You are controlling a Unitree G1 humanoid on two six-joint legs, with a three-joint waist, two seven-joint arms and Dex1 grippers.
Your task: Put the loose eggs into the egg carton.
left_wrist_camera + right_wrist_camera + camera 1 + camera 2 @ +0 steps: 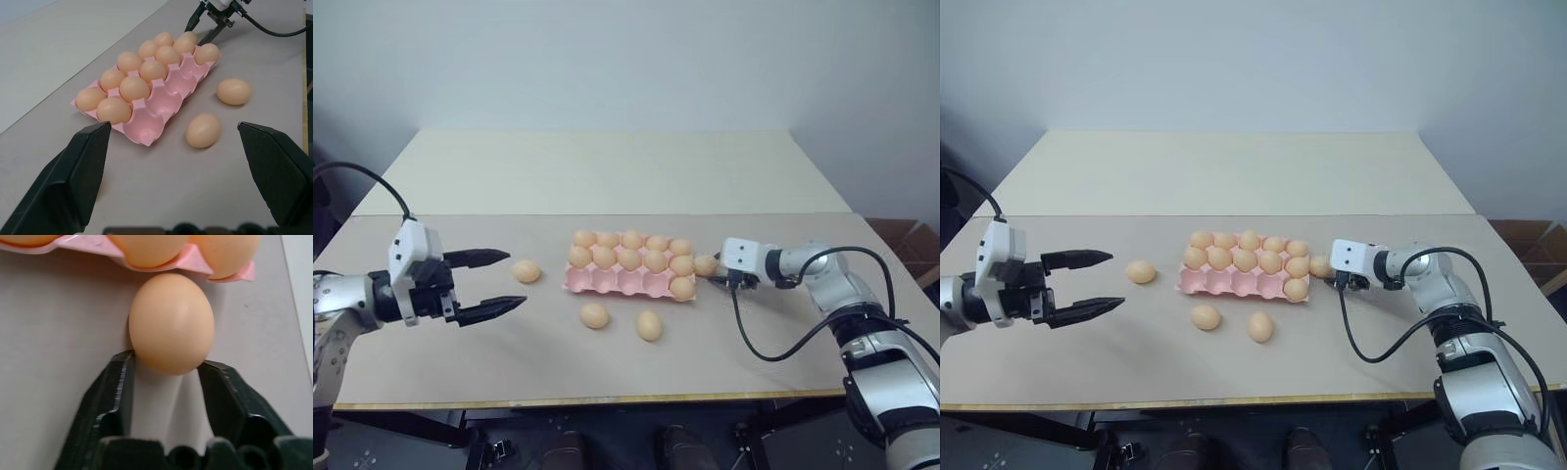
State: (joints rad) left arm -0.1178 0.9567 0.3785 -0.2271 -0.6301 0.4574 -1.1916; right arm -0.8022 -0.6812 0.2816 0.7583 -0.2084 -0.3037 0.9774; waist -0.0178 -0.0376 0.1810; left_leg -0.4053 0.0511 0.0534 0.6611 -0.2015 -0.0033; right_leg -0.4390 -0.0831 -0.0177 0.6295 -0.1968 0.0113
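Right now the right gripper point(166, 369) pinches the near end of an egg point(171, 323) beside the carton point(607, 281), presumably to lift it in. Three more eggs point(594, 315) lie loose (front row empty but for one egg); the left gripper point(489, 284) waits, jaws spread.

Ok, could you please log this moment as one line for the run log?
right gripper: closing on loose egg beside egg carton | left gripper: open, idle | three eggs loose on table
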